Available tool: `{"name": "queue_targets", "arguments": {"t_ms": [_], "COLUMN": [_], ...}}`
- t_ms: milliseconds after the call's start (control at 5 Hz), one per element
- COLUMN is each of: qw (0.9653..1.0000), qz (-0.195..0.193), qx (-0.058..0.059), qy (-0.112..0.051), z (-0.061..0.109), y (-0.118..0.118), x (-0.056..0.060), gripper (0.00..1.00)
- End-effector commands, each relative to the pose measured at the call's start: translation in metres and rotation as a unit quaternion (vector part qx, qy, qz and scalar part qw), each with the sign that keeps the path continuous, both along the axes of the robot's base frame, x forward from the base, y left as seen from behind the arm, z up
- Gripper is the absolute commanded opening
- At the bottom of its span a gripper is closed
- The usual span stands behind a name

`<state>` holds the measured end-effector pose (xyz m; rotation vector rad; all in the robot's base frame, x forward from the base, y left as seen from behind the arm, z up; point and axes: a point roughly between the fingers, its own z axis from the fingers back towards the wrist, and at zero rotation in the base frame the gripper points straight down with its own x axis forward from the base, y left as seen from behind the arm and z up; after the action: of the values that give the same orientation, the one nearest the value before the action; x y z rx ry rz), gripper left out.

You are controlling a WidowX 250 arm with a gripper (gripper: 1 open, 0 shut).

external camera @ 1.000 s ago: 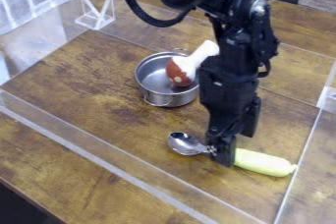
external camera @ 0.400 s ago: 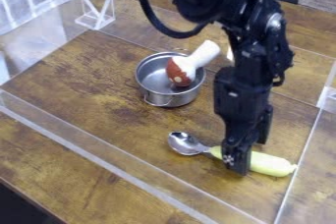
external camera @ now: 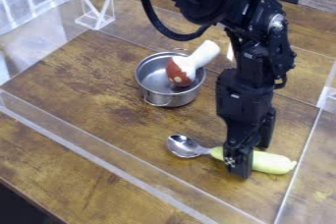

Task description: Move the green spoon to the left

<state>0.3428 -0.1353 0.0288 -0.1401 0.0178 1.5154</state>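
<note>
The green spoon lies flat on the wooden table, its shiny silver bowl pointing left and its thick yellow-green handle pointing right. My gripper hangs straight down from the black arm and sits low over the spoon's green handle. Its dark fingers stand open on either side of the spoon. The middle of the spoon is hidden behind the fingers, so I cannot tell whether they touch it.
A round steel pot stands behind and left of the spoon, holding a white-handled, red-tipped utensil. Clear acrylic walls run along the front and the right. A clear plastic stand sits at the back left.
Over the last second the arm shifted a little to the right and the gripper moved from the spoon's neck onto its handle. The spoon has turned slightly; the pot has stayed put.
</note>
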Motion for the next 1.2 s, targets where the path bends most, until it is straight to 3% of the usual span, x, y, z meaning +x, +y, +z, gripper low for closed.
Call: {"name": "queue_targets", "arguments": {"t_ms": [0,400,1000], "qw": [0.9995,0.9975,0.9982], "qz": [-0.018,-0.066,-0.055], "qx": [-0.011,-0.015,-0.019], "qy": [-0.024,-0.02,-0.016], "z": [0.019,0.016,0.015], "y": [-0.011,-0.017,-0.007], "x": [0.004,0.01,0.024], "gripper": [1.0,1.0,1.0]}}
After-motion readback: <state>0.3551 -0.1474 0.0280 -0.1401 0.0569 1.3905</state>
